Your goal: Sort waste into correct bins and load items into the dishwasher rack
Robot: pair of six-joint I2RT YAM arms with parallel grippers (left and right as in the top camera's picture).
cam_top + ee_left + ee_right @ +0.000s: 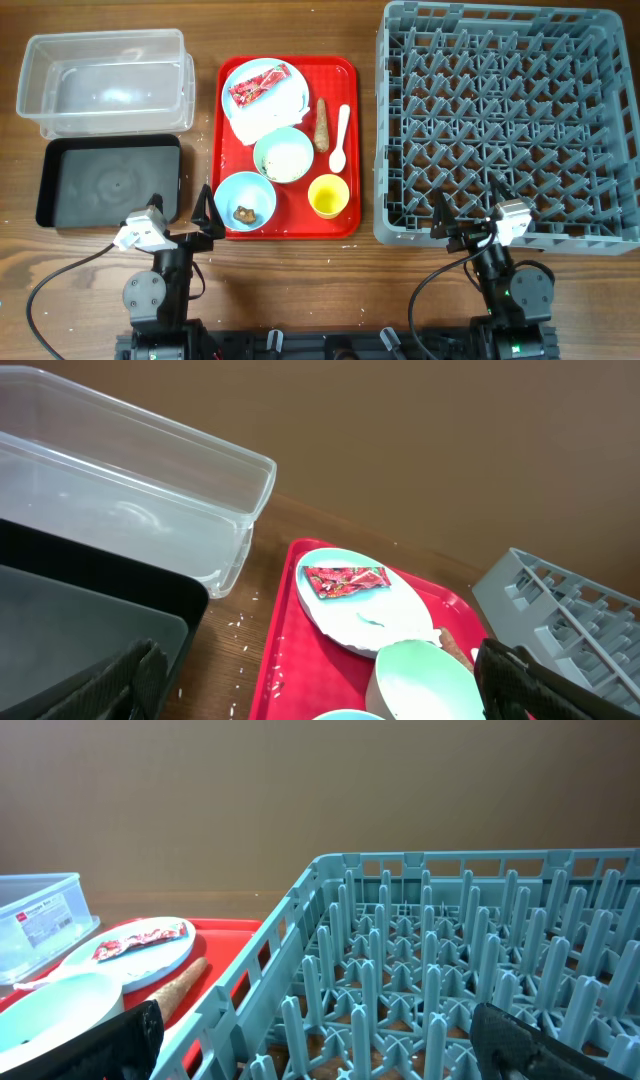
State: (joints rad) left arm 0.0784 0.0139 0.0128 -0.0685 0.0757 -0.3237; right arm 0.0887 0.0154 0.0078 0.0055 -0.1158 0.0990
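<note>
On a red serving tray lie a pale blue plate with a red wrapper and a white napkin, a carrot-like stick, a white spoon, a bowl holding rice, a bowl with a brown lump, and a yellow cup. The grey dishwasher rack is at the right. The clear tub and black tray are at the left. My left gripper is open by the serving tray's near-left corner. My right gripper is open at the rack's near edge.
Loose rice grains lie on the wood between the black tray and the serving tray. The rack's left wall rises to the left of the right gripper. Cables trail behind both arm bases.
</note>
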